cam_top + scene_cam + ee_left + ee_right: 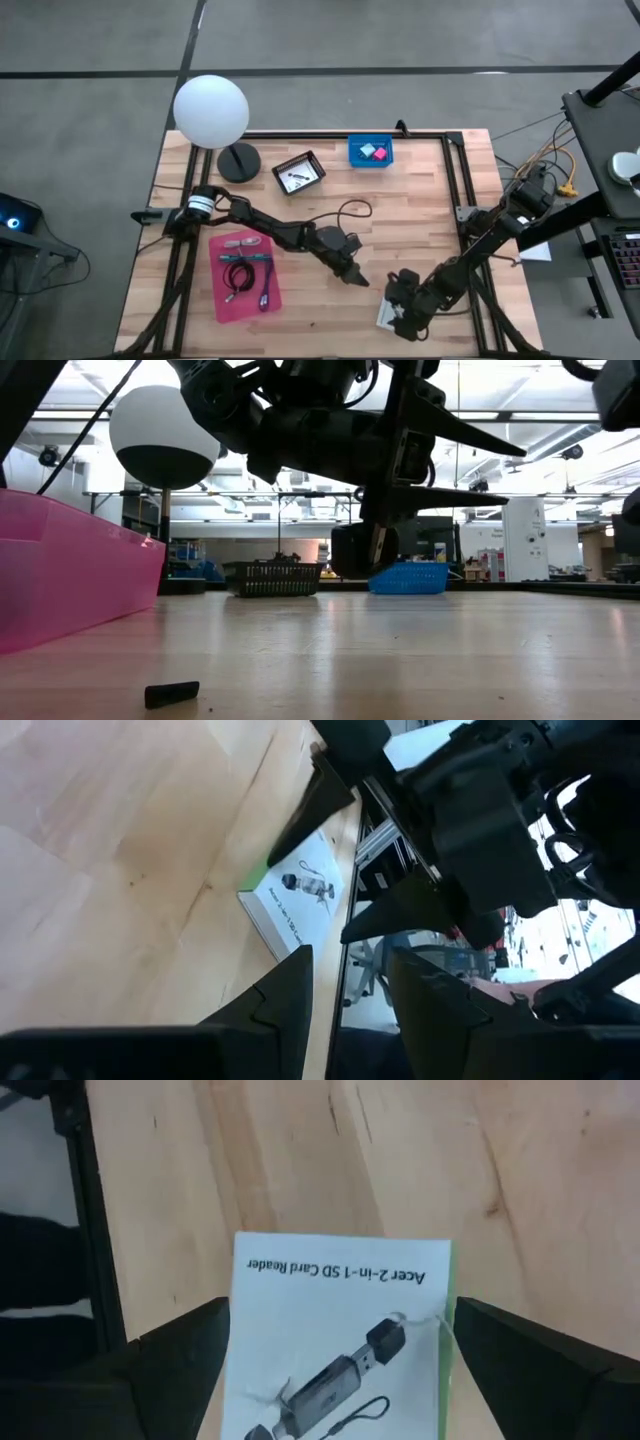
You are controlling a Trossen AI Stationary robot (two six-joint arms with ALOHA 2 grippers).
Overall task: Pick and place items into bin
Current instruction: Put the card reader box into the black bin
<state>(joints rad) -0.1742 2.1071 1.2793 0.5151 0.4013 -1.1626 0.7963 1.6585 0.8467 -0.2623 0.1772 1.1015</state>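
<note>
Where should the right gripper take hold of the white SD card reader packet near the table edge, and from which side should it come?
Probably from straight above, across its two long edges. The white packet lies flat on the table, and the right gripper hangs over it with open fingers already outside both edges. Its thin, flat shape offers little else to pinch.

White printed packet (340,1345) flat on wooden table (330,1150); right claw (340,1380) fingers spread either side

Wood table (420,200) carries pink bin (245,277), blue bin (370,152), black basket (299,172), lamp base (238,162), white packet (340,1340).
</note>
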